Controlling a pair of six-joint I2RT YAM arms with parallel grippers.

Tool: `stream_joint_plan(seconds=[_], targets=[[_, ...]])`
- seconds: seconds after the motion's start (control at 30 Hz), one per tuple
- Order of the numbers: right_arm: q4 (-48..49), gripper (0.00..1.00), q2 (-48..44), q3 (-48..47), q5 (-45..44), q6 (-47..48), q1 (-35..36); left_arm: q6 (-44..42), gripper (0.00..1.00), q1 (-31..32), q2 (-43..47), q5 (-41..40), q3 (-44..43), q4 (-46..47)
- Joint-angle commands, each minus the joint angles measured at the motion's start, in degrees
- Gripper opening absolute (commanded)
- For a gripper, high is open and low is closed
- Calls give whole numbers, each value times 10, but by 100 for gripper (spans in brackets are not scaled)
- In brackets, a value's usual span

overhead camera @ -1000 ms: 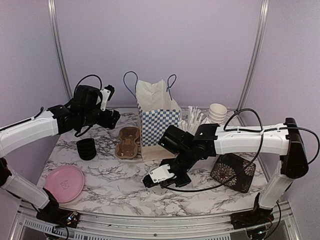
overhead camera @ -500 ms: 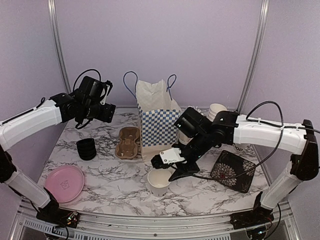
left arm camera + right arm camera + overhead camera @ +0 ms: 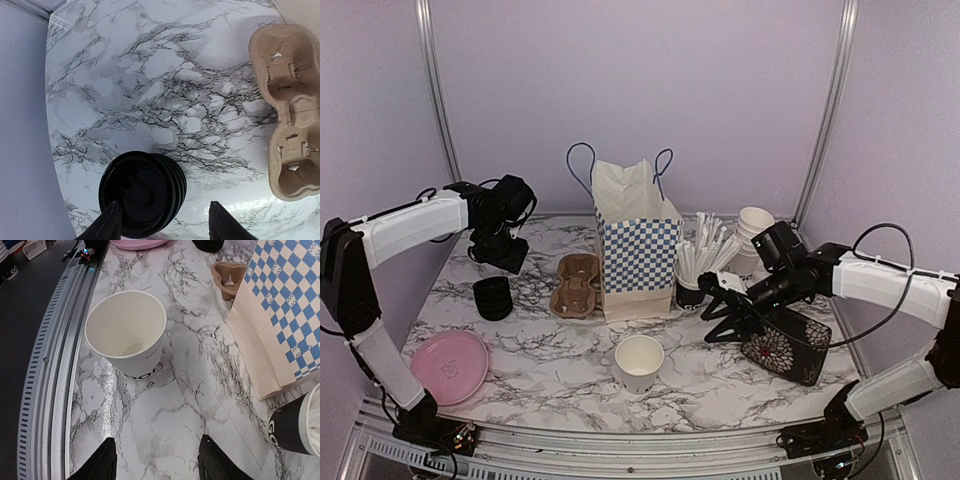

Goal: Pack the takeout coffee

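One white paper cup [image 3: 638, 360] with black lettering stands upright and lidless at the front middle of the table; it also shows in the right wrist view [image 3: 127, 332]. My right gripper [image 3: 715, 318] [image 3: 157, 462] hangs open to its right, apart from it, with only bare marble between the fingers. The brown pulp carrier [image 3: 576, 284] [image 3: 287, 110] lies left of the bag. My left gripper [image 3: 503, 262] [image 3: 165, 227] is open above a stack of black lids [image 3: 492, 297] [image 3: 142, 192]. The stack sits between the fingertips toward the left one.
A blue-checked paper bag [image 3: 635, 245] [image 3: 280, 315] stands open at the centre back. A black cup of white straws [image 3: 692, 285] [image 3: 295, 427] and a stack of white cups [image 3: 755, 228] stand to its right. A dark patterned plate [image 3: 785, 343] lies at the right, a pink plate [image 3: 448, 365] at the front left.
My right gripper opened, left the cup standing on the table, and drew back to the right. My left arm swung down and left over the lid stack, its jaws narrowing.
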State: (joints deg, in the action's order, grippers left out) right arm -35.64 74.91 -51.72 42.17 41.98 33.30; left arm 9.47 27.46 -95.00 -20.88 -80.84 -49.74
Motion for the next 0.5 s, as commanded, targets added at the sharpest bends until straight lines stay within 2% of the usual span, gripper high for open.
stream_joint_plan(seconds=[0.0, 0.17, 0.27, 0.47], targets=[[54, 54, -20, -5, 55, -11, -4, 11, 60, -34, -17, 22, -7, -49], [44, 54, 1, -3, 54, 5, -5, -2, 56, -42, -39, 34, -10, -56], [39, 54, 10, -5, 50, 11, -4, -9, 51, -42, -49, 43, -8, -60], [32, 54, 17, -6, 44, 19, -4, -15, 48, -41, -73, 45, -12, -64]])
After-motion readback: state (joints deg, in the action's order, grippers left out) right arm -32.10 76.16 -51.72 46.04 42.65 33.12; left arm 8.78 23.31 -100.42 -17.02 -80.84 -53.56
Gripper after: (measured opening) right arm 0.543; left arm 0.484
